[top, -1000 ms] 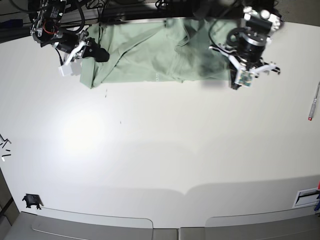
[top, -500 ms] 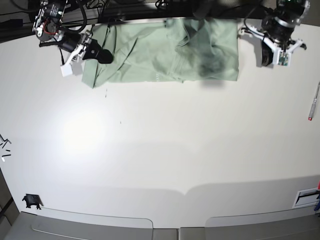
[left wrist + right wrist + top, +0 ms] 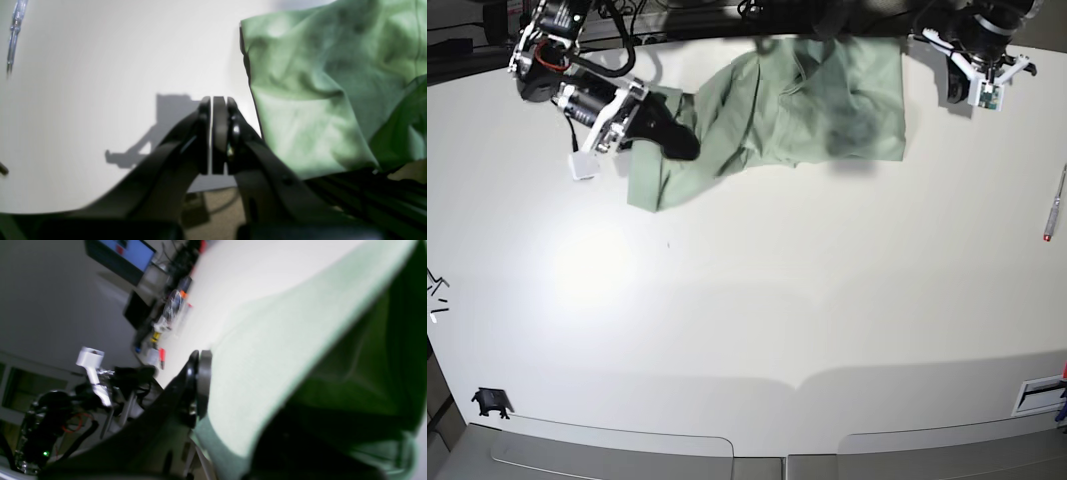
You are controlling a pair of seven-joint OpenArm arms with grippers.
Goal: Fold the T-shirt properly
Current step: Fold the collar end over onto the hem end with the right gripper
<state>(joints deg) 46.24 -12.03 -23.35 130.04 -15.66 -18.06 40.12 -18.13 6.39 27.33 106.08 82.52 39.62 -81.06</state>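
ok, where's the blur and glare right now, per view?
Base: pale glare patch on the table, left side. Left wrist: its own gripper blurred, hard-edged shadow left of it. Right wrist: T-shirt edges soft, monitor at upper left also blurred.

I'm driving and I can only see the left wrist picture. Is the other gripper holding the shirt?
Observer: Yes. In the right wrist view, the right gripper is shut on the T-shirt.
Operator: Is the shirt all flat on the table?
Observer: No. The base view shows the end at the right gripper lifted and bunched, while the far end lies on the table.
Operator: Is there anything at the front of the table?
Observer: Yes, a small black animal-shaped mark near the front corner, on the right arm's side.
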